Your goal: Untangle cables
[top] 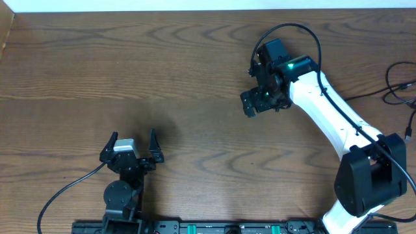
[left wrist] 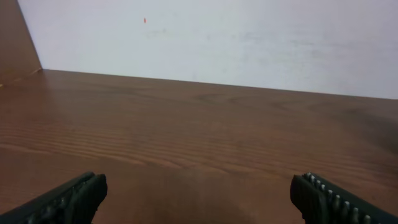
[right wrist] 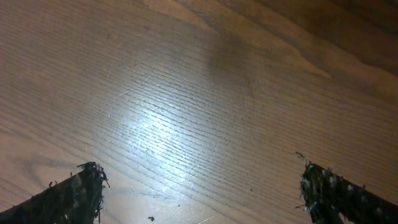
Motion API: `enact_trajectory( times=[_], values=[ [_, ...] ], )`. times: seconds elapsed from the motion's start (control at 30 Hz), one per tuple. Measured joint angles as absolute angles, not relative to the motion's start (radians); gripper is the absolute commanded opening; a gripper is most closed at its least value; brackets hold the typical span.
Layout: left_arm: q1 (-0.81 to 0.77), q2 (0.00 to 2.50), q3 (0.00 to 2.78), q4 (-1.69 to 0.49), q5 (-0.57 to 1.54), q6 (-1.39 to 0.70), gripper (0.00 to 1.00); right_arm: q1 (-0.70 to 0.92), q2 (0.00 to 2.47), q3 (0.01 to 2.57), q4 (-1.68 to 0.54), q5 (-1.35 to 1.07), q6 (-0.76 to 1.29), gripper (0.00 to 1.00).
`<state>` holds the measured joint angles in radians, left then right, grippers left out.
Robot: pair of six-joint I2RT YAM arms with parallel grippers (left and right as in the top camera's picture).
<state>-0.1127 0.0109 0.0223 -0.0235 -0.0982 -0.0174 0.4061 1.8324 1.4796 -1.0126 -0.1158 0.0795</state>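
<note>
Hard to call any of the untangling done from here. Left pincer [top: 133, 137] raised near the front edge of the bench [top: 162, 71], spread wide, gripping nothing; only bare wood and a pale wall [left wrist: 249, 37] ahead in its own view. Right pincer [top: 259, 102] out over the middle-right of the bench, likewise spread wide and empty, with nothing but shiny wood grain below it. No cord under or between either pair of fingers. Only candidate for the cables [top: 398, 86]: a few thin black cords looping at the far right edge, partly cut off by the frame, well apart from both pincers; no white one visible, and impossible to say whether tangled or separated. Judging by that, either not begun or finished and set aside; no telling which.
</note>
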Motion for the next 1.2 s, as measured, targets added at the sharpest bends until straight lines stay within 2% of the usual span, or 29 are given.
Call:
enact_trajectory(
  times=[1.2],
  values=[
    [-0.056, 0.011, 0.023, -0.027, -0.076, -0.017, 1.0, 0.406, 1.832, 1.48, -1.013, -0.116, 0.08, 0.99]
  ],
)
